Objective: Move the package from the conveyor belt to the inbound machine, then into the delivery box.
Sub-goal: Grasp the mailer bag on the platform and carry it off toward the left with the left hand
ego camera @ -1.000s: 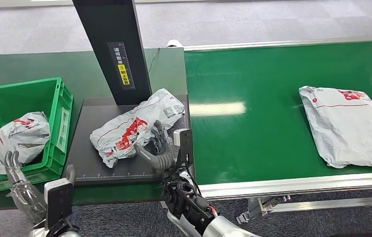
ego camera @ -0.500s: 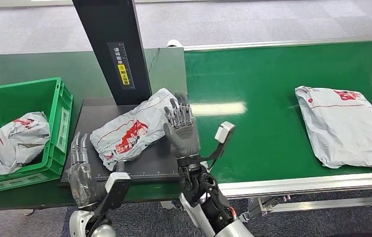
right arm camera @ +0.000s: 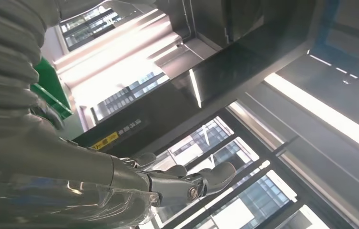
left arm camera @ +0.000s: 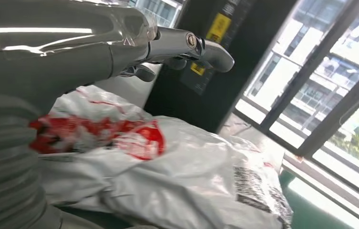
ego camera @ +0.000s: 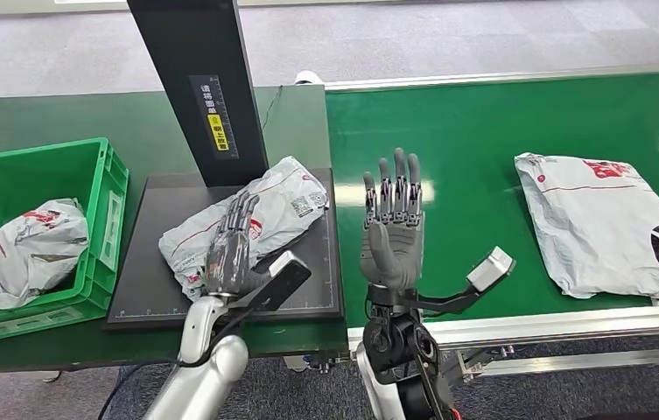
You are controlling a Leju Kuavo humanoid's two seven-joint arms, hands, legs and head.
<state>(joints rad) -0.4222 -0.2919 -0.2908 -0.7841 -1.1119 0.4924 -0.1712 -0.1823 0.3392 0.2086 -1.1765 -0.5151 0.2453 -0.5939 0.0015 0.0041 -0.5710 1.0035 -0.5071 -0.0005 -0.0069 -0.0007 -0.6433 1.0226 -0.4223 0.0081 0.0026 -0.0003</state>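
Left hand [ego camera: 227, 249] rests over the package [ego camera: 247, 219]; right hand [ego camera: 391, 236] is raised beside it.

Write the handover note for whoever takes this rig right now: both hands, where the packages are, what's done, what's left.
Left hand: open, over the package on the scanner plate, not gripping it.
Right hand: open, raised over the conveyor belt, holding nothing.
Done: one package in the green delivery box; this package already lies on the inbound machine's black plate.
Left: grip it with the left hand and move it into the green delivery box. Then the large package waiting on the belt.
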